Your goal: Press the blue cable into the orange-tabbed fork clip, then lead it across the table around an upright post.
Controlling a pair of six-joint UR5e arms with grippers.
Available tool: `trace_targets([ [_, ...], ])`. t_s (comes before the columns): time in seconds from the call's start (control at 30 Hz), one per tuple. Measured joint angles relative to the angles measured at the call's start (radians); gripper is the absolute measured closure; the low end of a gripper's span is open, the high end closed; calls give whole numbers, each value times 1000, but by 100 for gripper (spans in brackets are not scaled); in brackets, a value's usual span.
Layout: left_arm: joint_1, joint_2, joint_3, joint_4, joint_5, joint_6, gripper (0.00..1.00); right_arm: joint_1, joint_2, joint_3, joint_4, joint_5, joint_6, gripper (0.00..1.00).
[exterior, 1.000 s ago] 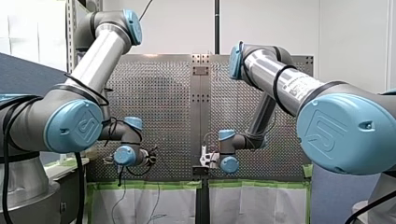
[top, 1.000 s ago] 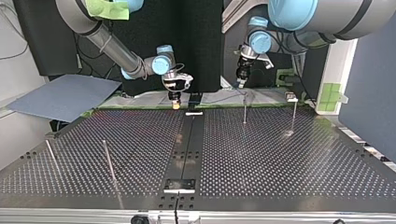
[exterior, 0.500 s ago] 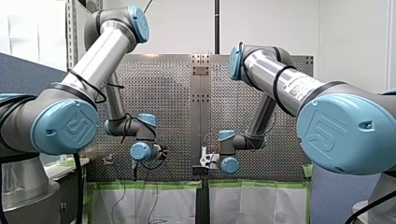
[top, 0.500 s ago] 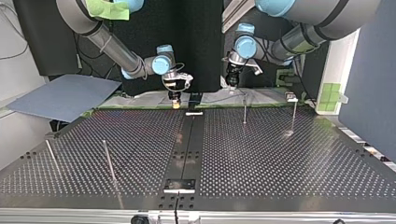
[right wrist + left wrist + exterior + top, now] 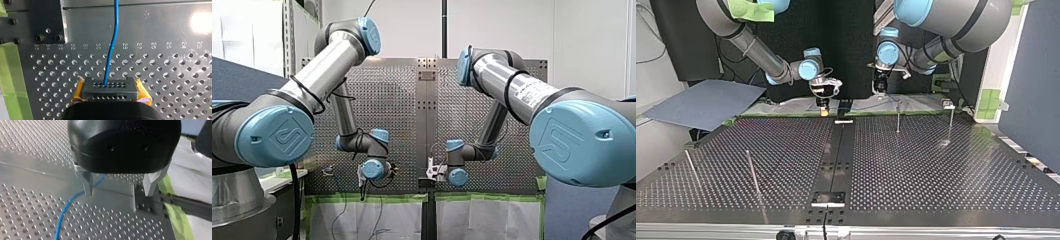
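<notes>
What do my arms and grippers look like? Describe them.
My left arm and my right arm are silver-grey tubes with light-blue, logo-embossed joint caps and looped black cables. The right bears a white printed label. My left gripper is glossy black with metal fingers; my right gripper shows a yellow tip.

Opposed front, top views — shared table [image 5: 936, 165]

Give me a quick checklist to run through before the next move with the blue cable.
1. Grip: my right gripper holds the blue cable: ok.
2. Opening: my left gripper open: ok.
3. Centring: cable passes by one finger, not midway: not ok.
4. Target: orange-tabbed fork clip in sight: cannot tell.
5. Route: upright posts standing: ok.
</notes>
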Motion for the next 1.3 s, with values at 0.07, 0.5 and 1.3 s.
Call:
trace_targets([
  [0.07,0,-6,13,-10,-20,6,0,0,0,0,0,0,0,100],
  [0.5,-20,-6,41,-93,-65,98,0,-4,1,0,-2,0,-2,100],
  [1.3,-17,66,60,-67,-64,95,0,-4,3,0,0,0,-2,100],
])
